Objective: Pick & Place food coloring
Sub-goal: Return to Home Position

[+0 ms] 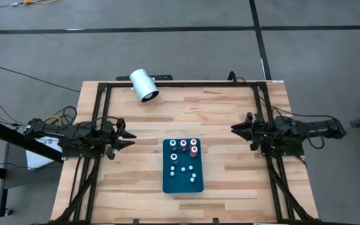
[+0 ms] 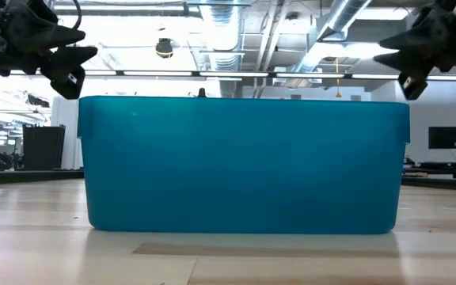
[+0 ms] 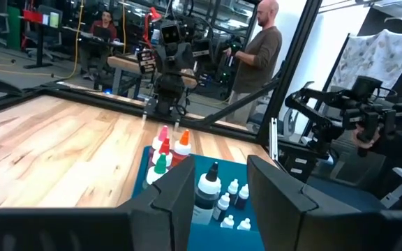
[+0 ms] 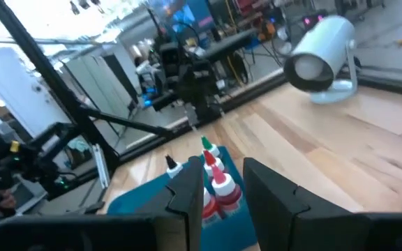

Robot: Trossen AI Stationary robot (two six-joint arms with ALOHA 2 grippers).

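Several tiny food coloring bottles point(image 1: 184, 148) stand upright on their bases in the far half of a teal bin point(image 1: 183, 184) at the table's middle. Small white-capped bottles stand in the bin's near half. The left wrist view shows pink point(image 3: 162, 135), orange point(image 3: 183, 143), green point(image 3: 160, 166) and dark point(image 3: 207, 189) bottles. The right wrist view shows green point(image 4: 206, 145) and red point(image 4: 221, 185) ones. My left gripper point(image 1: 130, 134) hovers open to the left of the bin. My right gripper point(image 1: 234, 129) hovers open to its right. Both are empty and point at the bin.
A large white cylinder point(image 1: 144, 85) lies at the table's far edge, left of centre. A black frame point(image 1: 180, 84) runs along the far edge and both sides. In the low view the bin's teal side wall fills the middle. People show in the room behind point(image 3: 260, 49).
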